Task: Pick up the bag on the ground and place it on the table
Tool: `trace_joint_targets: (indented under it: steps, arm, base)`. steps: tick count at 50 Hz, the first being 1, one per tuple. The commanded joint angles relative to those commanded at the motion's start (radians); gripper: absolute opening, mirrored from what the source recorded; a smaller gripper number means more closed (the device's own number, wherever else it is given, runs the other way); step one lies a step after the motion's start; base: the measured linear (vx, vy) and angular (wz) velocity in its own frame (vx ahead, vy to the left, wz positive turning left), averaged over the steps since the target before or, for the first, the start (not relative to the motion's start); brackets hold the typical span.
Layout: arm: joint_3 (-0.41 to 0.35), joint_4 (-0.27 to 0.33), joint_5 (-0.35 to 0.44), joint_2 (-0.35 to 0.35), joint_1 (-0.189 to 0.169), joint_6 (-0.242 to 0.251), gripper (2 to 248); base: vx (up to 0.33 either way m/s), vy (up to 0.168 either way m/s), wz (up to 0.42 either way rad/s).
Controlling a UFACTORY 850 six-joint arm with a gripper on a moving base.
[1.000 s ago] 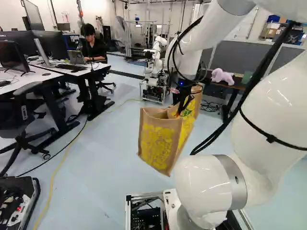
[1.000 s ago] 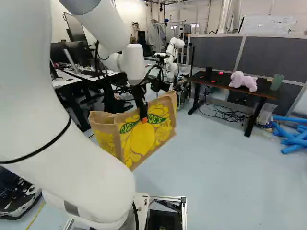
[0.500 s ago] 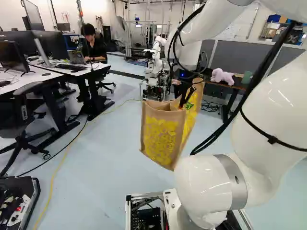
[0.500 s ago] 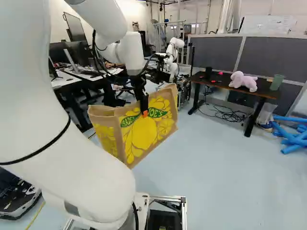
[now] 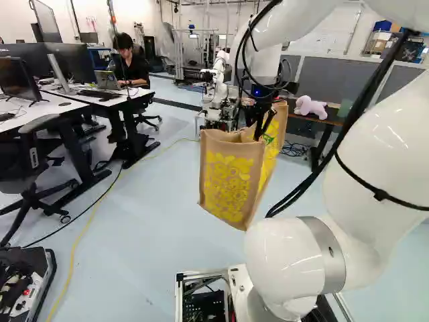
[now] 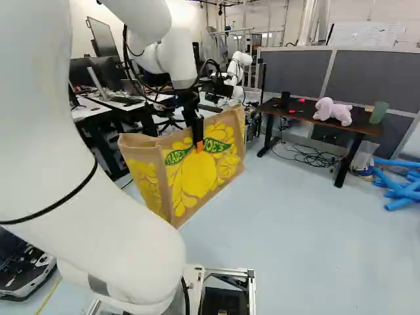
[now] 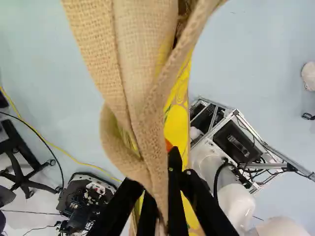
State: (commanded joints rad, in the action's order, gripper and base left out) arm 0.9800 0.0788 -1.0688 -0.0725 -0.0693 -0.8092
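Your bag (image 6: 197,174) rose with the arm (image 6: 111,223), its wall pinched in the closed gripper (image 6: 199,146); you hadn't reached the dark table (image 6: 357,125).

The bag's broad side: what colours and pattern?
Tan bag with a yellow fruit print and green leaves; clearest in the right base view.

glossy white arm (image 5: 375,141), black cables (image 5: 362,104)
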Motion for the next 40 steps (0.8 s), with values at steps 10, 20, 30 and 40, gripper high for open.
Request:
trace_joint_targets:
  steps: [10, 20, 30, 40]
  arm:
    - [0.042, 0.012, -0.058, 0.005, 0.003, 0.000, 22]
    - [0.086, 0.024, -0.115, 0.012, 0.006, 0.000, 22]
    - [0.130, 0.034, -0.161, 0.019, 0.008, 0.000, 22]
    - [0.175, 0.044, -0.203, 0.026, 0.011, 0.000, 22]
  base:
    - [0.000, 0.000, 0.000]
    - [0.000, 0.000, 0.000]
    - [0.000, 0.000, 0.000]
    - [0.000, 0.000, 0.000]
